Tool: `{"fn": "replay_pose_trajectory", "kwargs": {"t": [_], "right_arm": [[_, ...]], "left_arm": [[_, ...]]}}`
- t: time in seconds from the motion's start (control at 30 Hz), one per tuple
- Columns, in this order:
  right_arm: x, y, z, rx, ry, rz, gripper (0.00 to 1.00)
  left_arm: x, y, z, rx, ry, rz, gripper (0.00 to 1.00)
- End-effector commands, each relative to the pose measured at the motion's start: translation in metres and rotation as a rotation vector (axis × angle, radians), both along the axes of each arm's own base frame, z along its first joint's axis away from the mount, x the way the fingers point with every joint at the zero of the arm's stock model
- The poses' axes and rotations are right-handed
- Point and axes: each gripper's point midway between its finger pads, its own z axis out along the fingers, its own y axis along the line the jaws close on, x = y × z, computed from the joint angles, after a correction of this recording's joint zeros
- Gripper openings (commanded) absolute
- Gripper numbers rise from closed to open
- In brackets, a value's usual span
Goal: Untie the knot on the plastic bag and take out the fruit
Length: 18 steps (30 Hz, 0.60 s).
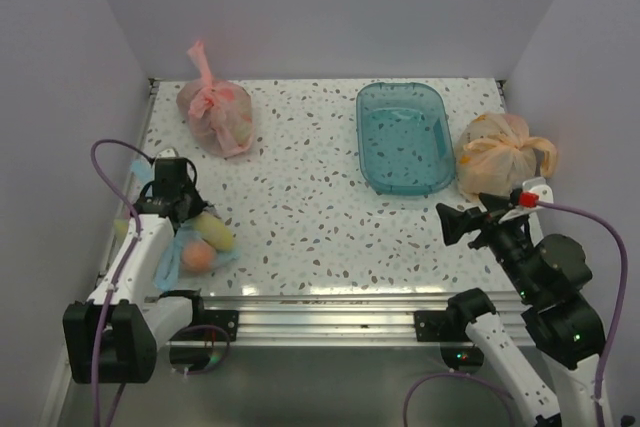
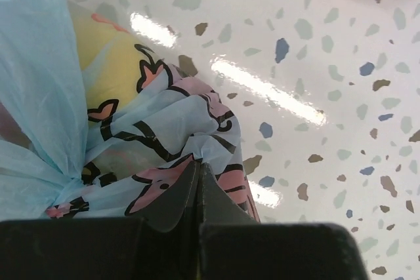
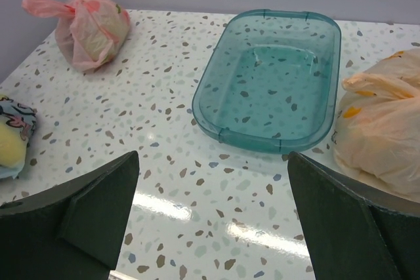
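The light blue plastic bag (image 1: 178, 255) with pink and black printing lies at the near left of the table, with a yellow fruit (image 1: 215, 230) and an orange fruit (image 1: 197, 255) showing through it. My left gripper (image 1: 188, 209) is down on the bag. In the left wrist view the jaws (image 2: 199, 167) are shut on a gathered fold of the bag (image 2: 164, 113), and the yellow fruit (image 2: 108, 63) shows through the film. My right gripper (image 3: 213, 157) is open and empty above the table at the near right (image 1: 452, 223). The bag's edge (image 3: 14, 117) shows at the far left of the right wrist view.
A teal plastic tray (image 1: 367, 142) stands at the back middle-right, and it also shows in the right wrist view (image 3: 262, 142). A knotted pink bag (image 1: 217, 115) sits at the back left. A knotted orange bag (image 1: 500, 152) sits at the right edge.
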Motion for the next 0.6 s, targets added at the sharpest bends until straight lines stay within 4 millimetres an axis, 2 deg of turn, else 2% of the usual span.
{"fn": "replay_pose_trajectory", "kwargs": {"t": [0.0,0.03,0.07,0.17,0.2,0.27,0.3,0.37,0.4,0.5,0.57], "right_arm": [[0.01,0.0,0.024,-0.014,-0.062,-0.009,0.99],[0.01,0.001,0.025,-0.015,-0.062,-0.004,0.99],[0.012,0.002,0.025,-0.018,-0.058,0.0,0.99],[0.012,0.006,0.027,-0.024,-0.057,0.019,0.99],[0.014,0.007,0.024,-0.025,-0.048,0.022,0.99],[0.016,0.011,0.023,-0.022,-0.044,0.039,0.99],[0.018,0.013,0.023,-0.023,-0.037,0.042,0.99],[0.017,0.017,0.025,-0.019,-0.036,0.069,0.99],[0.017,0.018,0.026,-0.02,-0.036,0.074,0.99],[0.018,0.023,0.023,-0.029,-0.02,0.099,0.99],[0.024,0.028,0.011,-0.054,0.041,0.117,0.99]], "left_arm": [[0.03,-0.033,0.021,-0.058,-0.109,-0.175,0.0],[0.035,-0.036,0.03,-0.056,-0.122,-0.18,0.0],[0.033,-0.039,0.031,-0.06,-0.108,-0.186,0.0],[0.041,-0.068,0.042,-0.098,-0.156,-0.253,0.0],[0.039,-0.096,0.039,-0.117,-0.145,-0.33,0.0],[0.04,-0.13,0.043,-0.163,-0.138,-0.388,0.0],[0.036,-0.161,0.042,-0.175,-0.12,-0.466,0.0],[0.036,-0.19,0.044,-0.204,-0.129,-0.506,0.0],[0.027,-0.213,0.047,-0.22,-0.135,-0.564,0.0],[0.019,-0.252,0.059,-0.239,-0.155,-0.654,0.0],[0.011,-0.266,0.056,-0.225,-0.133,-0.696,0.0]]}}
